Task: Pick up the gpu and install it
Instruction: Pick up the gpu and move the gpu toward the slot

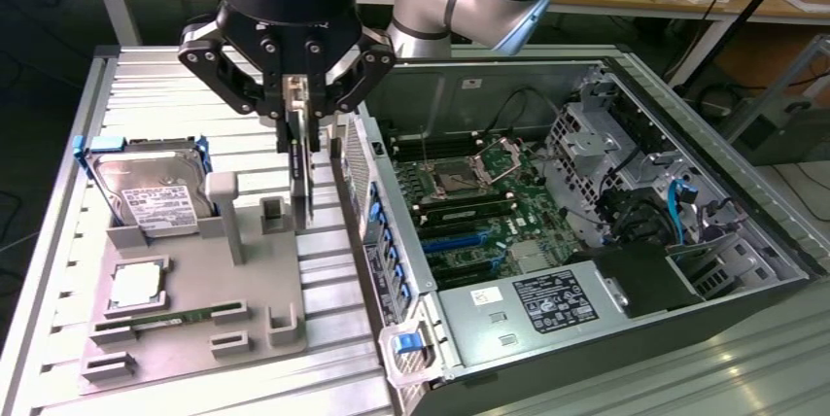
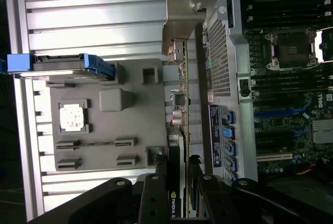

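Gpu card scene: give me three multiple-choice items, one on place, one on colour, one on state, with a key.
1. Where is the thin dark gpu card with the silver bracket?
A. Upright beside the grey plastic parts tray, outside the open computer tower case
B. Seated in the motherboard
C. Flat on the case's floor

2. What colour is the carrier around the boxy silver hard drive?
A. Red
B. Blue
C. Yellow

3. The black gripper is:
A. Open, touching nothing
B. Shut on a RAM stick
C. Shut on the gpu card

Key: A, the card stands edge-on between tray and case; B, blue rails frame the drive; C, the fingers clamp the card's upper edge.
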`<state>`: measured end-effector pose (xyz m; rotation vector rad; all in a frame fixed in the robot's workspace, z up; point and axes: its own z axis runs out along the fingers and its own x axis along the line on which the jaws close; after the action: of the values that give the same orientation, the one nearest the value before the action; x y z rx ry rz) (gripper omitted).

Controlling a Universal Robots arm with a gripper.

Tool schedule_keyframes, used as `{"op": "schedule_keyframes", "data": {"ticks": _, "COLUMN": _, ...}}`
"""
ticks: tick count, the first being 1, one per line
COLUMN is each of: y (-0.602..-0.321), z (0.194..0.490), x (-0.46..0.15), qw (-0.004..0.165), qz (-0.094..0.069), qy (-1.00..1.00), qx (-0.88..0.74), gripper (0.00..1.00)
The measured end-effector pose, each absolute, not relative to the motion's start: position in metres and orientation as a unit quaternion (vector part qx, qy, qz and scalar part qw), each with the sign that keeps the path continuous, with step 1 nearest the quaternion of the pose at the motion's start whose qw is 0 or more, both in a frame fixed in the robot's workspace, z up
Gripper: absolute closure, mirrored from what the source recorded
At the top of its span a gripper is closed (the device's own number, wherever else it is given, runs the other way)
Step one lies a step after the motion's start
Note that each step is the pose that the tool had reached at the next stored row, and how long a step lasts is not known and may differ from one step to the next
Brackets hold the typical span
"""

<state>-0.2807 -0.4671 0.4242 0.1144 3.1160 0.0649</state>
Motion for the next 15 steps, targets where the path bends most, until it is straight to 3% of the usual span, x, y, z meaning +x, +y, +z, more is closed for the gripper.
{"op": "schedule_keyframes", "data": {"ticks": 15, "y": -0.4671, "z": 0.4242, "x": -0.2771, "qw": 0.011, "qz": 0.021, "qy": 0.999, "qx": 0.037, "gripper": 0.73}}
